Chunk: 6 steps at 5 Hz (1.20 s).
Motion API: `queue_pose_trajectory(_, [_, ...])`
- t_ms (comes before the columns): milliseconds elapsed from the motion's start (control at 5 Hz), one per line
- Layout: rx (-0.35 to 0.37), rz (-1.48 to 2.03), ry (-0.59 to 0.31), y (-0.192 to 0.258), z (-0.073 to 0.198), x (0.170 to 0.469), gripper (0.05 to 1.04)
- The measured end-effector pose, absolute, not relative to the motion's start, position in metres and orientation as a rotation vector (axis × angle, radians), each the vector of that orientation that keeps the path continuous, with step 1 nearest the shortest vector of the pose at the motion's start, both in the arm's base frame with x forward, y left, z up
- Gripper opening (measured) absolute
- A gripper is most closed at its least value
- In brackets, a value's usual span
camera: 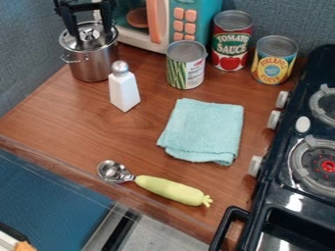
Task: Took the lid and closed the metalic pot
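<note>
Claw [90,34] was spread over lid [92,43] | pot [92,64] at bench's [72,115] left edge | judged slick, rigid; best pinched by knob [87,34]

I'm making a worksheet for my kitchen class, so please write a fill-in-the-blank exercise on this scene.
With the claw above it, the steel pot is covered by its ____.
The shaker beside the pot has a ____ body.
The food cans on the counter number ____.

Missing words: lid; white; three.
</note>
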<state>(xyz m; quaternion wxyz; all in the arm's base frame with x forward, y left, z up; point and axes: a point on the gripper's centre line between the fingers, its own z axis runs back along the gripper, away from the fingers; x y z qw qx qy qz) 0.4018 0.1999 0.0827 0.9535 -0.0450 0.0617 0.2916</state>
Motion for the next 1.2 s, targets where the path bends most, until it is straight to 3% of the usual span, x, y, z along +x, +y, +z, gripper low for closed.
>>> queue_pose_trajectory(200, [-0.127, 0.581, 0.137, 0.194, 0.084, 0.401, 1.007])
queue_pose_trajectory(600, [-0.153, 0.489, 0.076, 0.162, 0.133, 0.391, 1.002])
queue_pose_trajectory(1200, [-0.099, 0.275, 0.098, 0.084, 0.134, 0.348, 1.002])
